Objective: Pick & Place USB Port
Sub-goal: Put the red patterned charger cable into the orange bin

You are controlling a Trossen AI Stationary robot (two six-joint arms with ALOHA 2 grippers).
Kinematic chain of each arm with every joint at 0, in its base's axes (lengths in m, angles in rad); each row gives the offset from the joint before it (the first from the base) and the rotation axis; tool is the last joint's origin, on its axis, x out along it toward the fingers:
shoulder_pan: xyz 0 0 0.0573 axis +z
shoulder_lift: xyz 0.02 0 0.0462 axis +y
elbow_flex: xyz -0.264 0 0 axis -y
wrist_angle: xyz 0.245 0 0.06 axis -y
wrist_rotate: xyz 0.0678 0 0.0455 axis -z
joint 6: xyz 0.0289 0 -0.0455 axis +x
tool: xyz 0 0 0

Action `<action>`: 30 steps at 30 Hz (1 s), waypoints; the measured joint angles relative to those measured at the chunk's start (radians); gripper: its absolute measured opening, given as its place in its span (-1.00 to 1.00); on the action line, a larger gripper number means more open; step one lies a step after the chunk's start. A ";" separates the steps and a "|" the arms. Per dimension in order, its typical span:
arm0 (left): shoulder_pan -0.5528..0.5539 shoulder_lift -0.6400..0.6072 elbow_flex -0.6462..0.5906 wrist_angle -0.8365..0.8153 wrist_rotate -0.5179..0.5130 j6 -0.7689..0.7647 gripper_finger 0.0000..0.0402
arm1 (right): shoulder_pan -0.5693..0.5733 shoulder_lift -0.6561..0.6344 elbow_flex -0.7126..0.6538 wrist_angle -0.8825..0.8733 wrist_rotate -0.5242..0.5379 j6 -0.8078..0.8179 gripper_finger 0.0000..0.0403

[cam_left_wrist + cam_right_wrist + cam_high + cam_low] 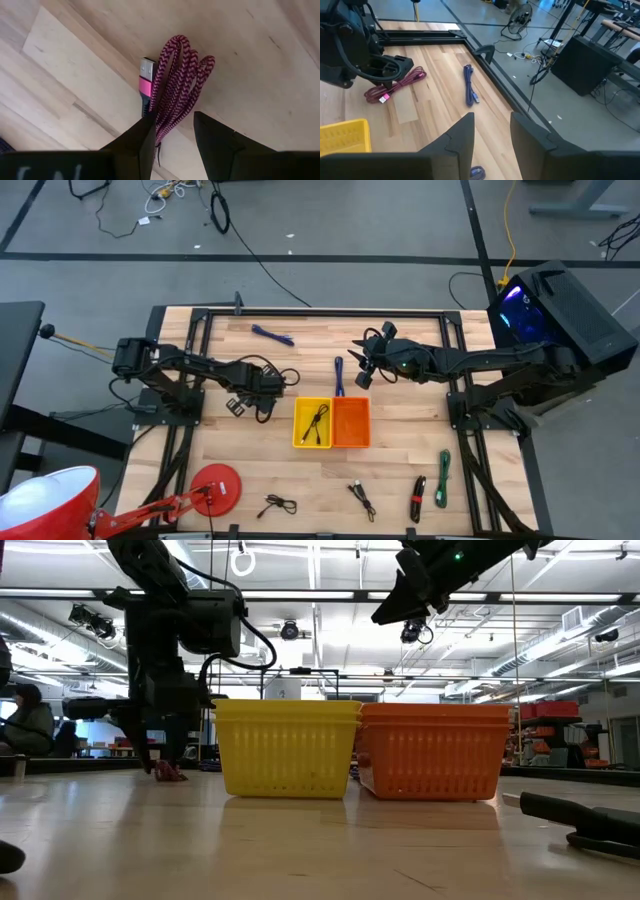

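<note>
1. The left gripper [172,137] is low, fingers apart around the pink cable [175,80], ready to clamp it, left of the yellow bin [312,423].
2. The right gripper [492,130] waits raised near the bench's far edge, fingers apart, probably empty.

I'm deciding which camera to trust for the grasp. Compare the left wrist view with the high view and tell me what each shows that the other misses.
Only the left wrist view shows the bundled pink braided USB cable up close, its silver plug with a pink collar, and the left gripper open with the bundle's end between its fingers.

Only the high view shows the yellow plastic bin holding a black cable, the orange plastic bin, the blue cables, the other cables along the near edge, and the right gripper raised beyond the bins.

Both show the light wooden tabletop and the left gripper.
</note>
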 joint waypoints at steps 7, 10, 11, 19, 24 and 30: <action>0.012 0.016 0.000 0.029 0.094 -0.016 -0.32 | 0.000 0.000 0.000 -0.006 0.000 0.000 -0.37; 0.014 0.031 0.000 0.052 0.084 -0.037 -0.40 | 0.000 0.000 0.000 -0.007 0.000 0.000 -0.37; 0.014 0.039 0.003 0.052 0.077 -0.037 -0.45 | 0.000 0.000 0.000 -0.007 0.000 0.001 -0.37; 0.016 0.047 0.002 0.074 0.030 -0.115 -0.93 | 0.000 -0.001 0.000 -0.017 -0.024 0.004 -0.37; 0.017 0.050 0.033 0.053 -0.041 -0.254 -0.94 | 0.000 -0.001 0.000 -0.018 -0.024 0.001 -0.37; 0.037 -0.053 0.134 -0.014 -0.171 -0.325 -0.95 | -0.007 -0.001 0.000 -0.026 0.002 0.000 -0.37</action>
